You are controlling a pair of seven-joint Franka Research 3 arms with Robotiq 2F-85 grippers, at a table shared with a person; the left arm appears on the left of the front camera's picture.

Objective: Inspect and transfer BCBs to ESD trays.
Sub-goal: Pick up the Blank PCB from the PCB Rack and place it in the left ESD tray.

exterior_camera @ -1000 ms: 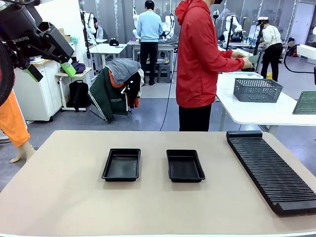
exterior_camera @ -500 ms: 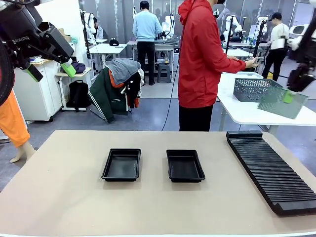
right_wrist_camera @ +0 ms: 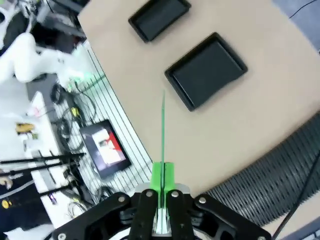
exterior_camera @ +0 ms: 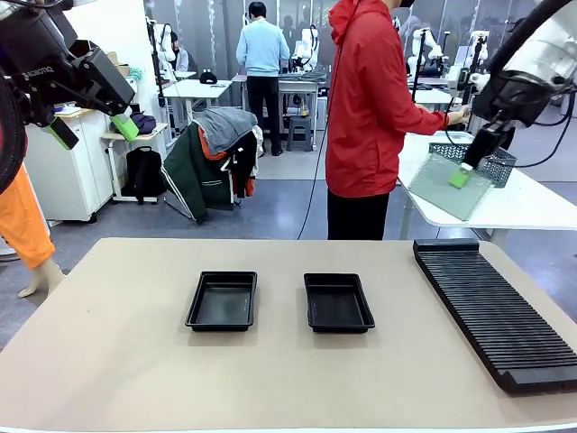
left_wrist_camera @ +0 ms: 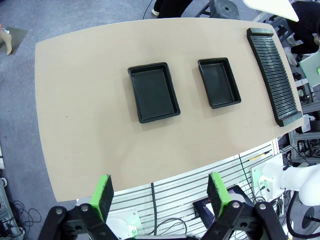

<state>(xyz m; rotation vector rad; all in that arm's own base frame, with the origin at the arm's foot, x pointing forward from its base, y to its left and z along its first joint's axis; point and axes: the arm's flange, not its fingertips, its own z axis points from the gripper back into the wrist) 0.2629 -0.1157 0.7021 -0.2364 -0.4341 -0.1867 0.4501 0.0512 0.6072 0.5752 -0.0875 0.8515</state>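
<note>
The right gripper [exterior_camera: 460, 178] is held high over the right side of the table [exterior_camera: 117, 361], its arm slanting down from the upper right. Its fingers are pinched shut on one edge of a BCB [exterior_camera: 433, 188], which hangs tilted in the air below them. In the right wrist view the board is seen edge-on as a thin green line rising from between the closed pads. The left gripper [exterior_camera: 93, 131] is raised at the far upper left, with its fingers spread wide and aimed down at the table. Two ESD trays are set side by side at mid-table, well apart from the board. The left tray [exterior_camera: 222, 302] and the right tray [exterior_camera: 338, 304] both show bare glossy floors. A long black slotted rack [exterior_camera: 496, 307] is laid along the right edge. A person in a red jacket [exterior_camera: 365, 108] is turned away at the far side.
</note>
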